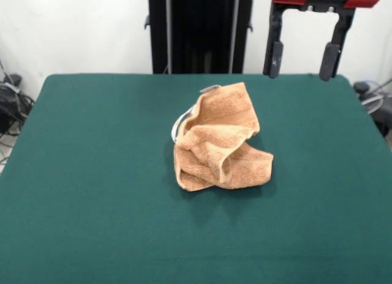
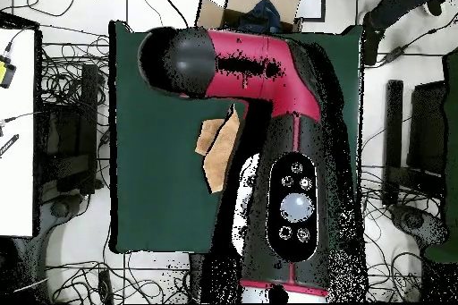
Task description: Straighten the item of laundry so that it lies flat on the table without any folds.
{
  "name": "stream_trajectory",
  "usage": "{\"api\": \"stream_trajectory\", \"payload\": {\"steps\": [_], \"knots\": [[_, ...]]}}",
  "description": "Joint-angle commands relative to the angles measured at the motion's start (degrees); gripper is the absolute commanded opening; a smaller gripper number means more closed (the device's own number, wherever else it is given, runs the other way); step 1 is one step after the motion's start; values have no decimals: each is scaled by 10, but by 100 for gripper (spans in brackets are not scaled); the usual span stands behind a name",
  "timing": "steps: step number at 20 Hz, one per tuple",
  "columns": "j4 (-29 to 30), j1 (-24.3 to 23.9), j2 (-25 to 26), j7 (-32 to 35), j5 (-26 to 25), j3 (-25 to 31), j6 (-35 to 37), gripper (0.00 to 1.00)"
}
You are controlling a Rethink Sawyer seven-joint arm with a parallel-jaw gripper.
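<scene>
The item of laundry (image 1: 217, 143), an orange-tan terry towel, sits crumpled in a bunched heap near the middle of the dark green table (image 1: 92, 174), with a white tag showing at its upper left edge. My gripper (image 1: 301, 59) hangs open above the table's far right edge, well above and to the right of the towel, holding nothing. In the overhead view the red and black arm (image 2: 259, 78) covers most of the table (image 2: 152, 194), and only a strip of the towel (image 2: 217, 151) shows beside it. The gripper itself is hidden under the arm there.
A cardboard box (image 2: 250, 4) stands beyond the table's far edge in the overhead view. Cables and dark equipment (image 2: 67, 131) lie on the floor around the table. A black stand (image 1: 199, 30) rises behind the table.
</scene>
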Motion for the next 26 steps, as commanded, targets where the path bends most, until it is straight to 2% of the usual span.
{"api": "stream_trajectory", "payload": {"steps": [1, 10, 26], "knots": [[-9, -3, 2, 88, 5, 2, 98, 100], [7, -11, 6, 78, 1, 4, 76, 100], [73, -64, 14, 45, -3, 19, -3, 100]]}}
